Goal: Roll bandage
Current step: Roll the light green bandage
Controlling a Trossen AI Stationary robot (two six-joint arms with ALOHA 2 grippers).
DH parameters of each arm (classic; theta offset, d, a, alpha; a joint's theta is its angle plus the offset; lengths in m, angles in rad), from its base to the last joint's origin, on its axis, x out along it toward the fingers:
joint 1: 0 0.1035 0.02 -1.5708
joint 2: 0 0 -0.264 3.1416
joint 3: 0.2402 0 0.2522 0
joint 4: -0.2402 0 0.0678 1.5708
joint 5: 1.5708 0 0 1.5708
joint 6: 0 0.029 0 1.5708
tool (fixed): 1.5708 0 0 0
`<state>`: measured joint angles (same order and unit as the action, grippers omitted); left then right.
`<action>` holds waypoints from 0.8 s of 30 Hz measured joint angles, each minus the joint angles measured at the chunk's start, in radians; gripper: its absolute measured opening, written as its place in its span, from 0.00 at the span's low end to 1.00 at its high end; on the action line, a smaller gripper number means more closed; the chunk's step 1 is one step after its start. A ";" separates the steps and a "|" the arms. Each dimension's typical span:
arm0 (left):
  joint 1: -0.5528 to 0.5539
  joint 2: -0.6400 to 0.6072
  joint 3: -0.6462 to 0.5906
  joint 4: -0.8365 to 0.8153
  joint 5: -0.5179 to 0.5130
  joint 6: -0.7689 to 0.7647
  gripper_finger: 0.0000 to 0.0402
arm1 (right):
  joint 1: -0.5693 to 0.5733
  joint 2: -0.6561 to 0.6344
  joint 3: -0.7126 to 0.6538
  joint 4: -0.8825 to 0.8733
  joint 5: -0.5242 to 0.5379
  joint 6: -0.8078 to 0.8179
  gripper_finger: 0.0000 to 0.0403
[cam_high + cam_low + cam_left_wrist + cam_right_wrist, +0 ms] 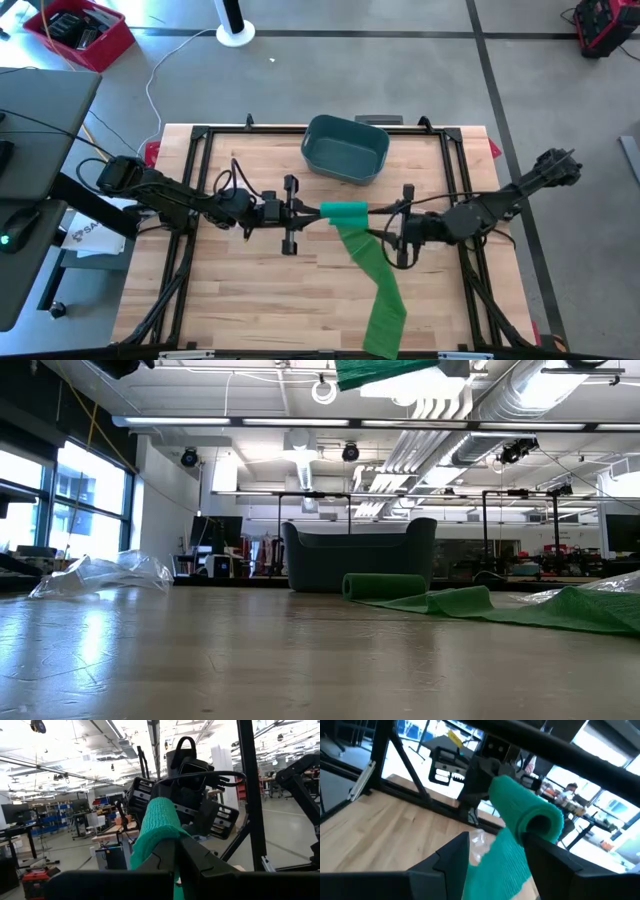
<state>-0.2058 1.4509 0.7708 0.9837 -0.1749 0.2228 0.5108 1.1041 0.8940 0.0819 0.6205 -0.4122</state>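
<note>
- A pale wooden worktop (250, 290) with a black frame around its edges stands on a grey floor, and the low view looks across it into a large hall with white ducts and ceiling lights.
- The left pincer (312, 211) reaches in from the left and is clamped on one end of the bandage (345, 211), a green roll held up above the middle of the worktop.
- In the left wrist view its two dark fingers (200, 862) close narrowly on the roll's knitted end.
- The right pincer (378, 237) sits just beside the roll's other end; its fingers (545, 852) stand apart around the hanging strip, and I cannot tell whether they press it.
- From the roll a loose green strip runs down and across the boards to the near edge of the worktop, lying rumpled there.
- A grey-blue bin (346, 148) with rounded corners stands behind the roll, near the far edge and apart from both arms.
- The bandage looks soft and ribbed, the bin smooth and rigid.
- A person shows in the room beyond in the right wrist view.
</note>
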 joint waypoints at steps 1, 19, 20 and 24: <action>0.000 0.000 0.000 0.001 0.001 -0.001 0.00 | 0.000 0.001 0.000 0.009 -0.001 -0.015 0.46; 0.000 0.000 0.000 -0.003 0.000 -0.012 0.00 | -0.032 0.008 0.000 0.031 -0.045 -0.086 0.45; 0.000 0.000 0.000 -0.003 0.000 -0.014 0.00 | -0.040 0.009 0.000 0.033 -0.063 -0.085 0.45; 0.000 0.000 0.000 -0.009 0.011 -0.046 0.00 | -0.078 0.025 0.000 0.034 -0.155 -0.083 0.45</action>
<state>-0.2058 1.4513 0.7708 0.9745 -0.1639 0.1768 0.4325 1.1291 0.8944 0.1162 0.4651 -0.4951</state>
